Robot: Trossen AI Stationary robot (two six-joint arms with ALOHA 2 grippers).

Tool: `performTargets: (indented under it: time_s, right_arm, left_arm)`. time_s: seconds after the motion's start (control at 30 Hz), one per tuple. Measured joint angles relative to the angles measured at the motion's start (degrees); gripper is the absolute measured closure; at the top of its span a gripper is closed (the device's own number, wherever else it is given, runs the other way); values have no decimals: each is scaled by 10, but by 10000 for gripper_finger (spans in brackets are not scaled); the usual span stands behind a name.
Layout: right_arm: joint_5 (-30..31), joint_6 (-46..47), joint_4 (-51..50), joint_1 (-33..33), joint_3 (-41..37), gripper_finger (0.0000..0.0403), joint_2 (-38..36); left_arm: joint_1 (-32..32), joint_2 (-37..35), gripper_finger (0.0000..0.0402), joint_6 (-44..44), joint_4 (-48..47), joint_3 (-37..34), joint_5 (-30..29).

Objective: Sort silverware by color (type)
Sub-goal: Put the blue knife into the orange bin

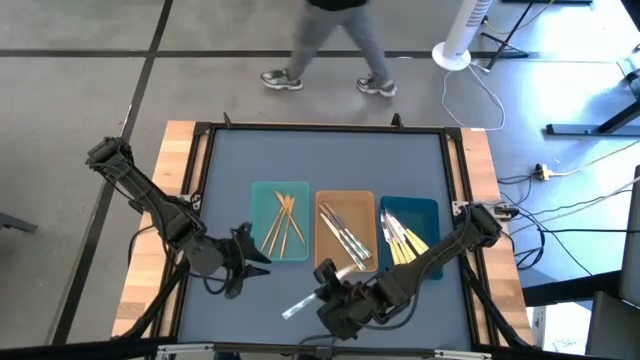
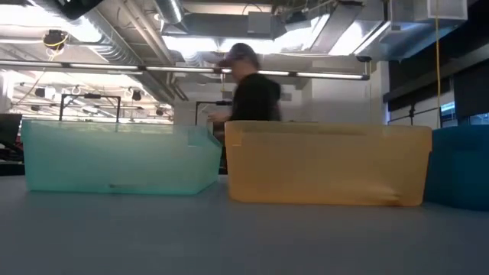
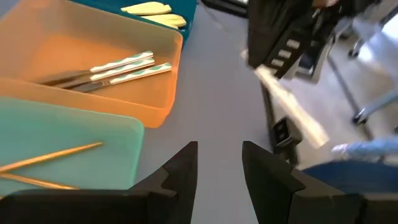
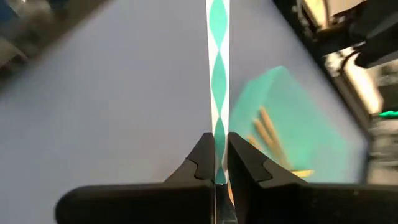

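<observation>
My right gripper (image 1: 322, 297) hangs over the mat in front of the tan tray (image 1: 326, 205), shut on a silver utensil (image 1: 297, 305). In the right wrist view this utensil (image 4: 218, 74) juts out past my right gripper (image 4: 220, 163). My left gripper (image 1: 258, 262), seen open and empty in its own wrist view (image 3: 219, 163), waits by the teal tray's (image 1: 262, 200) near left corner. Gold utensils (image 1: 285, 222) lie in the teal tray, silver ones (image 1: 345, 237) in the tan tray, and yellow-handled ones (image 1: 402, 240) in the dark-blue tray (image 1: 428, 212). My right gripper pinches the silver utensil's shaft (image 4: 218, 140) between its two fingers. The utensil runs along the fingers and sticks out well beyond their tips. It looks lifted clear of the mat, slanting from the near left toward the tan tray.
The three trays stand side by side at the middle of the blue-grey mat (image 1: 230, 160), which is edged by a dark frame (image 1: 200, 150). Beyond the table's far edge a person (image 1: 330, 40) walks past, also showing in the low view (image 2: 252, 92). Open mat lies before and behind the trays.
</observation>
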Motion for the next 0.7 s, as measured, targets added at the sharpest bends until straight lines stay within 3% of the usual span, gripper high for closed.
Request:
performTargets:
  time_s: [0.23,0.37,0.7]
  right_arm:
    - [63,-139,4,-31,0,388,0]
    - [102,-207,9,-50,0,388,0]
    - [106,-315,16,-86,0,388,0]
  left_arm:
    - [9,0,282,-88,15,0,0]
    - [22,1,282,-92,15,0,0]
    - [53,1,282,-116,15,0,-4]
